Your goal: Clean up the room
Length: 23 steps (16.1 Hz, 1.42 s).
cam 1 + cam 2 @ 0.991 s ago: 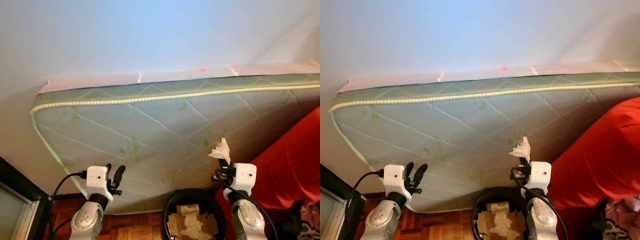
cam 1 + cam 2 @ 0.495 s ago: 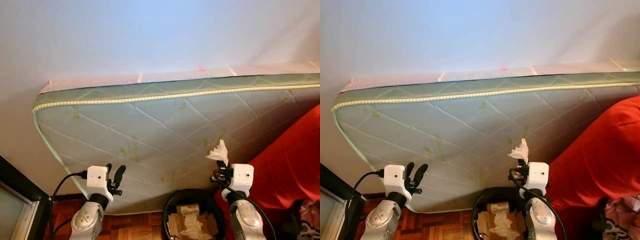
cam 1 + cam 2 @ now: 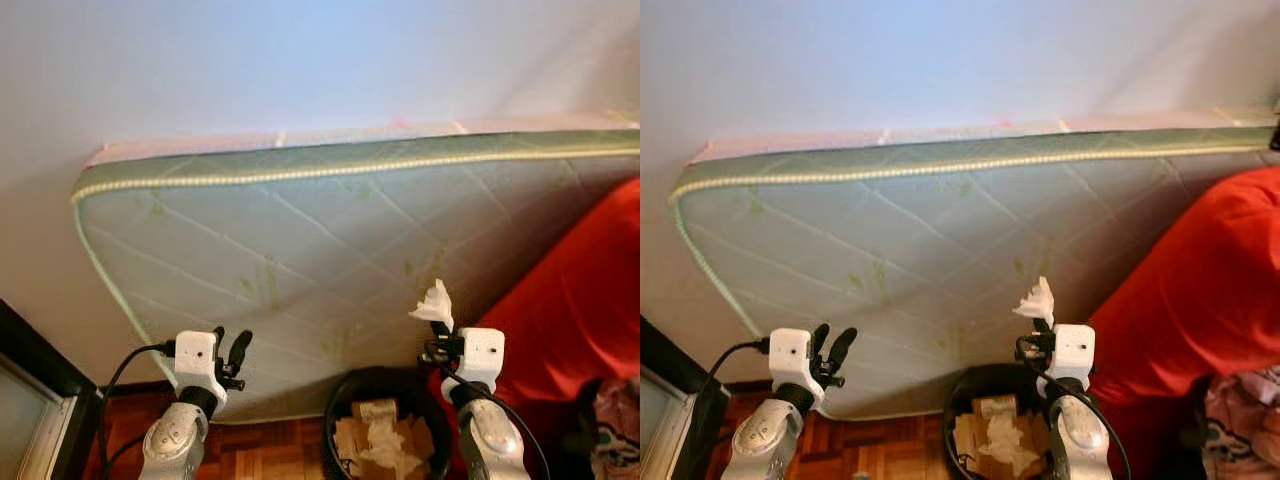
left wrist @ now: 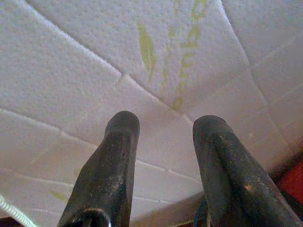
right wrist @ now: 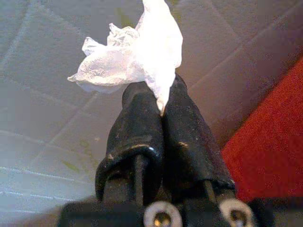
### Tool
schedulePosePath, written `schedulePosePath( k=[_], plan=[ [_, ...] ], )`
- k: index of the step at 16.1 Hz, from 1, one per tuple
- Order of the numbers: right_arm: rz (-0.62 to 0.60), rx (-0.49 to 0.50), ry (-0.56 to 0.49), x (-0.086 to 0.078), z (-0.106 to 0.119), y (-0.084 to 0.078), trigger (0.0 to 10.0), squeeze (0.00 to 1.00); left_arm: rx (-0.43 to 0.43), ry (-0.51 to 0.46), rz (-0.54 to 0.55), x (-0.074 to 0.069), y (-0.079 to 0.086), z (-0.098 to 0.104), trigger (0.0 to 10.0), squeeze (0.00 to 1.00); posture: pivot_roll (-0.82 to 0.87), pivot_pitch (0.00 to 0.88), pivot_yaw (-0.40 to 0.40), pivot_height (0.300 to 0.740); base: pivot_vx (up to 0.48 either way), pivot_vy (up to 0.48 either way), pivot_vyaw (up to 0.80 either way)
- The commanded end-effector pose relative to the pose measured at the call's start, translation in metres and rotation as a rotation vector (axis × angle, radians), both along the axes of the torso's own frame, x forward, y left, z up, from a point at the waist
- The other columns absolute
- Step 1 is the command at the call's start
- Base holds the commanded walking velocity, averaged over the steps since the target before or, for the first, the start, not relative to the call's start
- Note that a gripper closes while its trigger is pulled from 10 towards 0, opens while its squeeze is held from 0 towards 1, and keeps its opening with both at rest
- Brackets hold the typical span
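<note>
My right gripper (image 3: 438, 328) is shut on a crumpled white tissue (image 3: 434, 303), which sticks up from its fingertips in the right wrist view (image 5: 137, 56). It is held up above the right rim of a round black bin (image 3: 340, 415) that stands on the floor, holding cardboard scraps and crumpled paper (image 3: 380, 440). My left gripper (image 3: 230, 350) is raised at the left, open, with nothing between its fingers (image 4: 118, 161), facing the mattress.
A pale green quilted mattress (image 3: 300, 240) leans on its side against the white wall right behind both grippers. A red fabric heap (image 3: 570, 320) lies at the right. A dark cabinet edge (image 3: 30, 380) and wooden floor (image 3: 260, 455) are at the lower left.
The camera has tilted slightly, so the mattress sits higher in the picture. My right gripper with the tissue has shifted a little leftwards over the bin. The left gripper has not moved.
</note>
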State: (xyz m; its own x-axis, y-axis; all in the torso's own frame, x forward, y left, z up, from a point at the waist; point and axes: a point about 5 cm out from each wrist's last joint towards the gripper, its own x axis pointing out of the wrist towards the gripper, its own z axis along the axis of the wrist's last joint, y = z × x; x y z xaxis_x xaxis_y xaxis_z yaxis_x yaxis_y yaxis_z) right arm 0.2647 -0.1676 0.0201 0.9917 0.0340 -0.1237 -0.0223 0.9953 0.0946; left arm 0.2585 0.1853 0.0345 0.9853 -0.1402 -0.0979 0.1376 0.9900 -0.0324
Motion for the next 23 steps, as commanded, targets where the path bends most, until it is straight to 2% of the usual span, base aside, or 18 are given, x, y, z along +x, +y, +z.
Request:
schedulePosePath(
  k=[1,16,23],
  plan=[
    [-0.002,0.005,0.004,-0.0008,-0.0013,0.0,10.0,0.0,0.007,0.012,0.003,-0.0006,0.0026,-0.0005,10.0,0.0,0.04,0.049,-0.006,0.668,0.0,0.0,0.0],
    [0.012,0.011,0.059,0.0044,-0.0097,0.0029,10.0,0.0,0.001,0.018,0.002,-0.0013,0.0016,-0.0006,10.0,0.0,0.04,0.068,-0.01,0.66,0.0,0.0,0.0],
    [0.016,0.011,0.052,0.0062,-0.0089,0.0047,10.0,0.0,-0.002,0.018,-0.005,-0.001,0.0,-0.0001,10.0,0.0,0.04,0.07,-0.01,0.656,0.0,0.0,0.0]
  ],
)
